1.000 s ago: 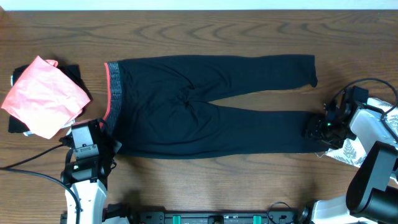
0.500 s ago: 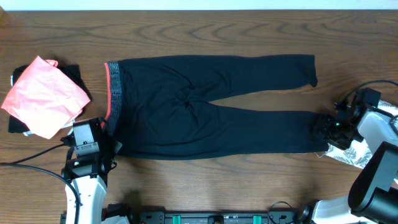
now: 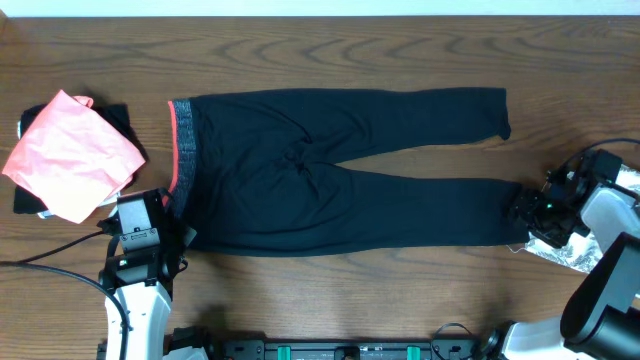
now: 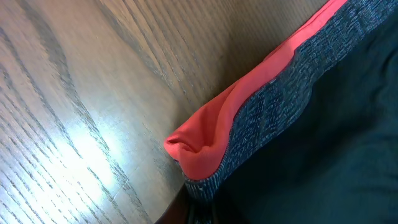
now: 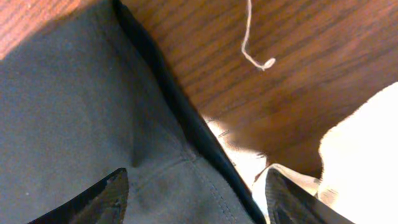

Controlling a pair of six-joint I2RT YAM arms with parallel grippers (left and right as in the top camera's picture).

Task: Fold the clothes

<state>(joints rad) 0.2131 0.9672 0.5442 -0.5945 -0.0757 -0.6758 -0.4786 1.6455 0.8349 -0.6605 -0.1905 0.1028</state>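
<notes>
The clothes here are chiefly black leggings (image 3: 330, 175), laid flat with the legs running right. Their grey waistband (image 3: 184, 145), edged coral-red, is at the left. My left gripper (image 3: 176, 232) is at the waistband's near corner. In the left wrist view it (image 4: 199, 214) is shut on the bunched grey and coral band (image 4: 261, 106). My right gripper (image 3: 522, 208) hovers at the near leg's ankle hem (image 5: 186, 124). It (image 5: 196, 199) is open, with one dark fingertip (image 5: 102, 196) over black fabric and the other over a white cloth (image 5: 360, 155).
A coral-pink cloth (image 3: 75, 155) lies on a dark folded item (image 3: 28, 200) at the far left. The white leaf-print cloth (image 3: 560, 250) sits under the right arm at the right edge. A loose thread (image 5: 252, 43) lies on the wooden table (image 3: 330, 50).
My right gripper has drawn back to the right along the ankle hem and its jaws have spread wider. The left arm and the leggings have stayed put.
</notes>
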